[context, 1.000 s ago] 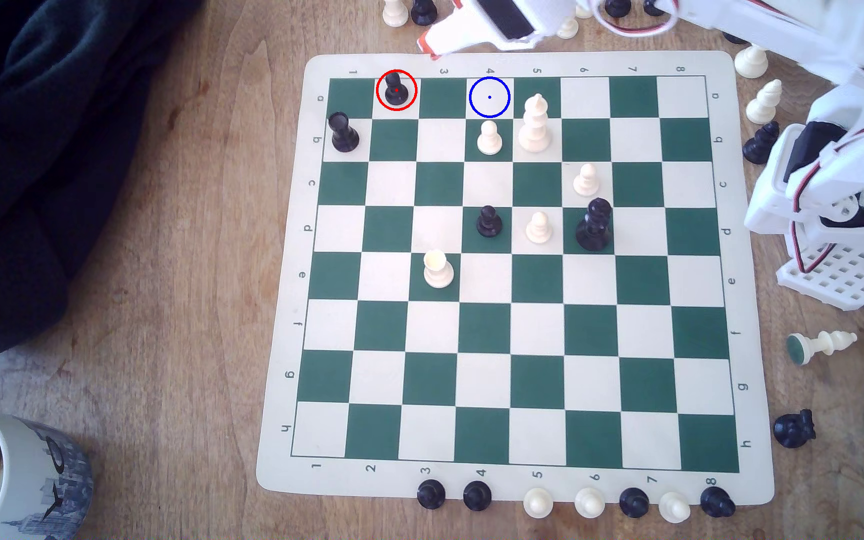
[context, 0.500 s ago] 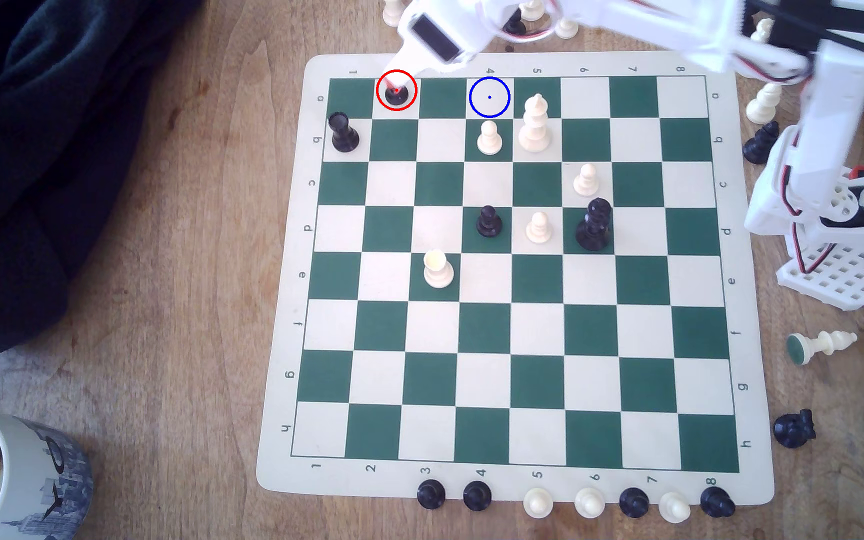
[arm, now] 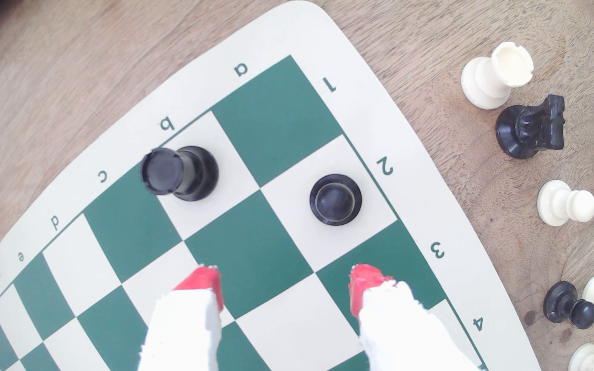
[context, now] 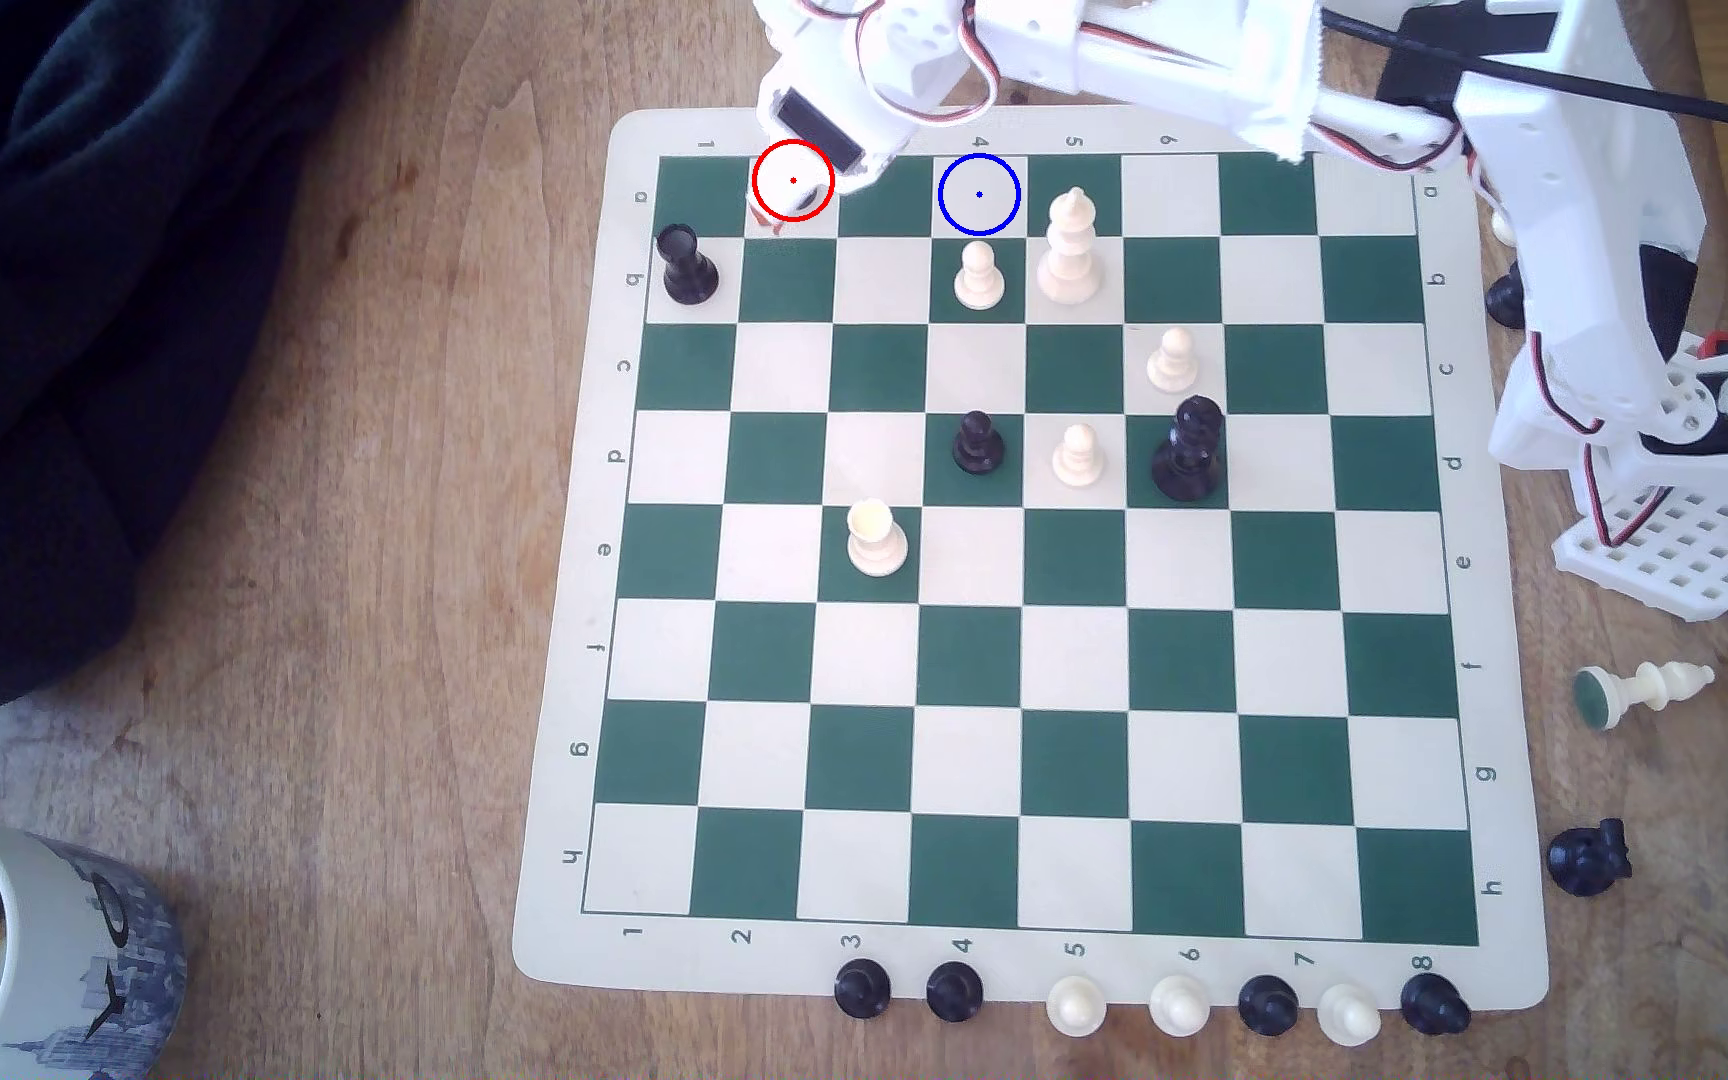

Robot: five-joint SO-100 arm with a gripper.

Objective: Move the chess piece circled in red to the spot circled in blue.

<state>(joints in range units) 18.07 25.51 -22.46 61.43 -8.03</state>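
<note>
The board lies on the worktop, filling the centre and right of the exterior view, with the arm reaching in from the upper right so that the hand hangs over the ringed pawn on square a2 near the upper left corner. The rook stands on b1, just lower left of it. The ringed spot is a4, two squares toward the exterior view's right in the same top row.

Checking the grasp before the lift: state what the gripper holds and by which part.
Nothing is held. The gripper is open, its red-tipped fingers spread apart and short of the black pawn.
</note>
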